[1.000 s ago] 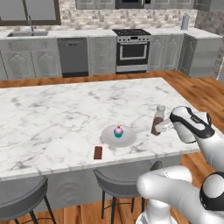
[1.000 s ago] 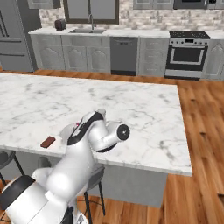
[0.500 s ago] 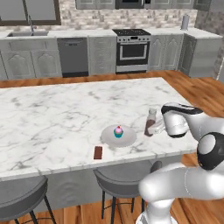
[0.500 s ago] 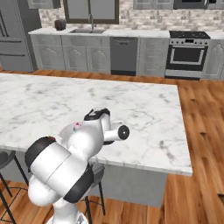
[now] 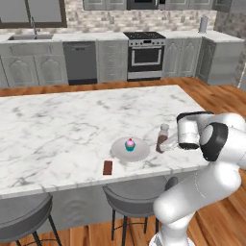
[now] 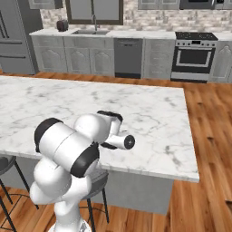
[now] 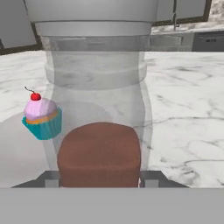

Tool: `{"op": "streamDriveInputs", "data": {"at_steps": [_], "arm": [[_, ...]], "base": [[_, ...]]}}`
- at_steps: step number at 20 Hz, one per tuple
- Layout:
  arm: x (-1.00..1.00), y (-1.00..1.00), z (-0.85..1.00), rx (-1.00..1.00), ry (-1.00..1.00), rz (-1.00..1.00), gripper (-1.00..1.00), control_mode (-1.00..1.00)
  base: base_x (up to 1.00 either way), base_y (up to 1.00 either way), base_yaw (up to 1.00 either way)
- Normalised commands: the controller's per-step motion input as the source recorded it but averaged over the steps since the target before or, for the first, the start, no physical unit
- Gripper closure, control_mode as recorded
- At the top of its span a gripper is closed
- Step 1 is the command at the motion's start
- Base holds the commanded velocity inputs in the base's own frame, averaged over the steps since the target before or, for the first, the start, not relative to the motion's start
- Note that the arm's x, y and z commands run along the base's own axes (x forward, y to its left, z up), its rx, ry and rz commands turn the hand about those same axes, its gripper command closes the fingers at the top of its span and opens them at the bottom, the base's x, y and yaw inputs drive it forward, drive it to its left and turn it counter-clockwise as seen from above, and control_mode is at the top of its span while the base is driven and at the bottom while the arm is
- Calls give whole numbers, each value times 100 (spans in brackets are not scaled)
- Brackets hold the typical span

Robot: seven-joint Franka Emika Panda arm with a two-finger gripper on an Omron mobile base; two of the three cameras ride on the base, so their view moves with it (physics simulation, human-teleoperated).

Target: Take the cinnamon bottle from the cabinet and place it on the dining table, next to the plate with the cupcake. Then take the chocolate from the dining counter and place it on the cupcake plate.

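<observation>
The cinnamon bottle (image 5: 162,138), clear glass with a grey cap and brown powder, stands upright just right of the plate (image 5: 120,151) on the marble dining counter (image 5: 62,129). My gripper (image 5: 167,143) is shut on it from the right. The hand view looks through the cinnamon bottle (image 7: 99,153) from very close; the fingers show on either side of it, at the bottom of the view. The cupcake (image 5: 129,144), pink frosting in a teal cup, sits in the plate's middle, and in the hand view the cupcake (image 7: 41,116) lies left of the bottle. The brown chocolate (image 5: 107,167) lies near the counter's front edge, left of the plate.
Two grey stools (image 5: 132,197) (image 5: 21,216) stand under the counter's front edge. A stove (image 5: 145,55) and cabinets line the back wall. Wood floor lies right of the counter. My arm (image 6: 77,145) blocks the plate area in the right base view.
My arm has carried the cinnamon bottle leftward and down across the counter, from well right of the plate to right beside it.
</observation>
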Motion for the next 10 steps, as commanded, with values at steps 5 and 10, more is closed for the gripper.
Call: {"op": "streamDriveInputs", "data": {"at_steps": [5, 10], "arm": [[10, 1, -6, 0, 0, 0, -100, -100], [0, 0, 33, 0, 2, 0, -100, -100]], "base": [[0, 0, 0], [0, 0, 0]]}}
